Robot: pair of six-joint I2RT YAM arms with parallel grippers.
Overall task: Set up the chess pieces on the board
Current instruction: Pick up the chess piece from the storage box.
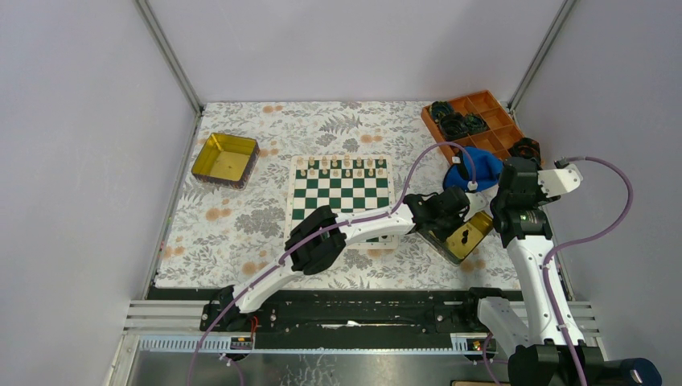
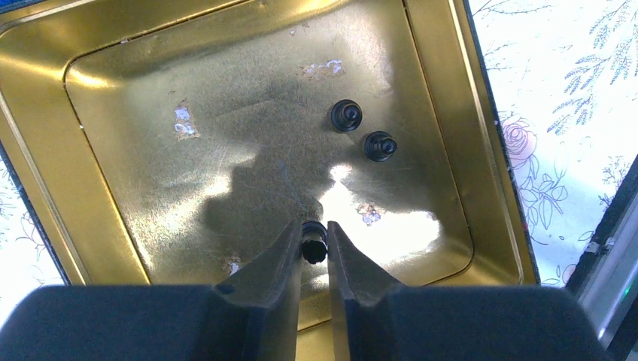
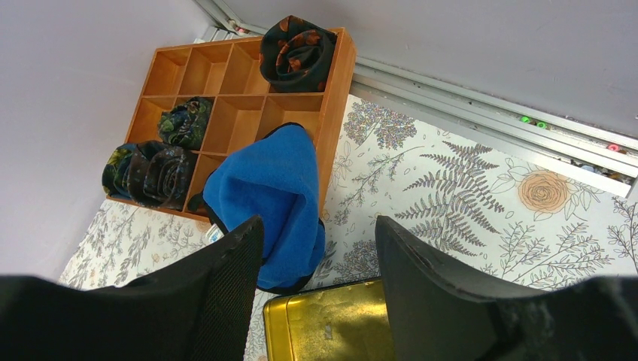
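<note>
The green-and-white board point(image 1: 340, 193) lies mid-table with a row of cream chess pieces point(image 1: 341, 163) along its far edge. My left gripper point(image 2: 314, 244) reaches over a gold tin point(image 2: 98, 165) to the right of the board and is shut on a small black chess piece point(image 2: 313, 248). Two more black pieces point(image 2: 345, 115) point(image 2: 380, 146) stand on the tin's floor, further in. From above, the left gripper point(image 1: 450, 211) covers part of that tin point(image 1: 470, 235). My right gripper point(image 3: 317, 233) hangs open and empty above the tin's corner point(image 3: 331, 323), near the table's right side point(image 1: 521, 186).
A second gold tin point(image 1: 225, 159) sits left of the board. An orange wooden divider tray point(image 3: 233, 98) with dark rolled rings stands at the back right, and a blue cloth point(image 3: 267, 192) lies against it. The enclosure's walls close in at the left, back and right.
</note>
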